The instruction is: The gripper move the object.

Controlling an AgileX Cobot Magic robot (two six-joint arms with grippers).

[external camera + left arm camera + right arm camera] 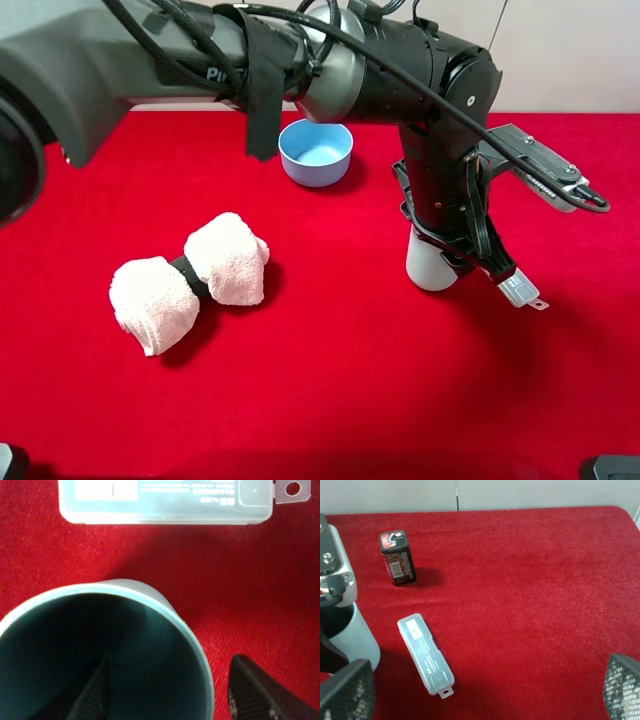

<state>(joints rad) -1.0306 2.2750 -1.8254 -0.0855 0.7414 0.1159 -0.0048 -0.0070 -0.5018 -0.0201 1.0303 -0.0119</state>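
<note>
While the black clawed hand [172,695], fingers [260,695] parted, straddles one wall of the tall teal-green plastic cup [100,630], lifting off-centre could snag and topple it.

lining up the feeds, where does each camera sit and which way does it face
exterior high: above, looking down on red cloth; left arm reaches the teal cup.
left wrist: straight down into the cup; left gripper straddles its wall.
right wrist: low, across the cloth; right gripper tips.
shared: cup, clear plastic case.
</note>
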